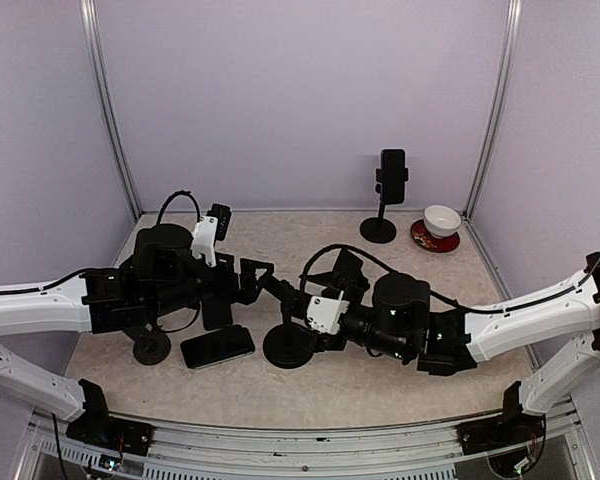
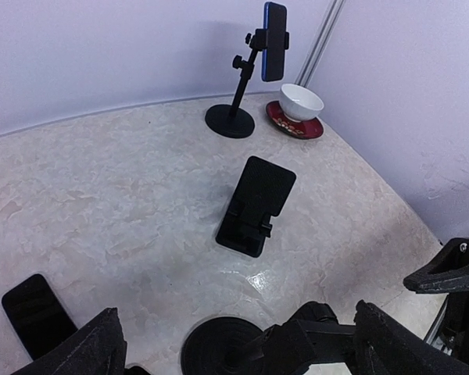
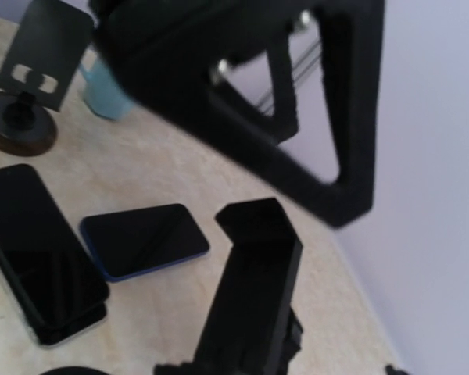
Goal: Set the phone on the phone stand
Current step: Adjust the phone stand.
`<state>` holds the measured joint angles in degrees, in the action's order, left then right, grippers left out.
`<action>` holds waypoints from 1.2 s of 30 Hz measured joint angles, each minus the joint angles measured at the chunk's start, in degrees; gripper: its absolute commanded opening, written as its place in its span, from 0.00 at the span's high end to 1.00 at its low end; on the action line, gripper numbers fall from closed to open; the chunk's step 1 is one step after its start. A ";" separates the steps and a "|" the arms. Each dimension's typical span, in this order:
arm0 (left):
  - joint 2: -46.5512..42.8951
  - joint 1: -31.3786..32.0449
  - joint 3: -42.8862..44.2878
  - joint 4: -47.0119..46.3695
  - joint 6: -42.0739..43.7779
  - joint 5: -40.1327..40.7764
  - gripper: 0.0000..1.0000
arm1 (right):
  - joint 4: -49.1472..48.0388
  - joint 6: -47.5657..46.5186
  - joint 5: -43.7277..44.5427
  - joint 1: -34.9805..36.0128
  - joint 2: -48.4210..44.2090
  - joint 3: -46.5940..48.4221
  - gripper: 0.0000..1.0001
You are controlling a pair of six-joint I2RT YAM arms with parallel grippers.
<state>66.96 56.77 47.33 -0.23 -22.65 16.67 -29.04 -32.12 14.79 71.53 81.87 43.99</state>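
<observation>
A black phone (image 1: 217, 346) lies flat on the table at front left; it also shows in the left wrist view (image 2: 36, 314) and the right wrist view (image 3: 43, 254). A second, blue-edged phone (image 3: 144, 238) lies beside it. A black phone stand with a round base (image 1: 290, 346) stands between the two grippers, its empty holder (image 3: 258, 289) tilted over. My left gripper (image 1: 263, 278) is open and empty above this stand (image 2: 219, 348). My right gripper (image 1: 298, 312) is well above the table at the stand's holder, its jaws wide on either side of the holder and not gripping it.
At the back right a tall stand (image 1: 380, 205) holds a blue phone (image 2: 273, 31), next to a white bowl (image 1: 441, 218) on a red plate. A black folding stand (image 2: 256, 205) sits mid-table. Another round-based stand (image 1: 152, 348) is at front left.
</observation>
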 measured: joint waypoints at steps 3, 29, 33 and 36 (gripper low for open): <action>1.07 -0.48 0.00 0.00 0.00 -0.35 0.01 | -2.86 -1.01 1.64 0.26 2.14 -0.07 0.23; 2.34 -3.13 -0.57 -0.94 -0.15 -4.48 0.06 | -9.97 -5.05 6.23 1.57 8.41 -0.11 0.56; 2.71 -3.13 -1.03 -1.27 -0.24 -4.66 0.06 | -11.61 -6.67 8.26 2.03 9.22 -0.07 0.62; 2.82 -3.13 -1.11 -1.79 -0.24 -4.74 0.08 | -12.46 -7.91 9.81 2.34 9.55 -0.07 0.67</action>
<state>69.78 53.65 46.22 -2.02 -22.90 11.92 -41.50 -40.03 24.60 73.87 91.42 43.92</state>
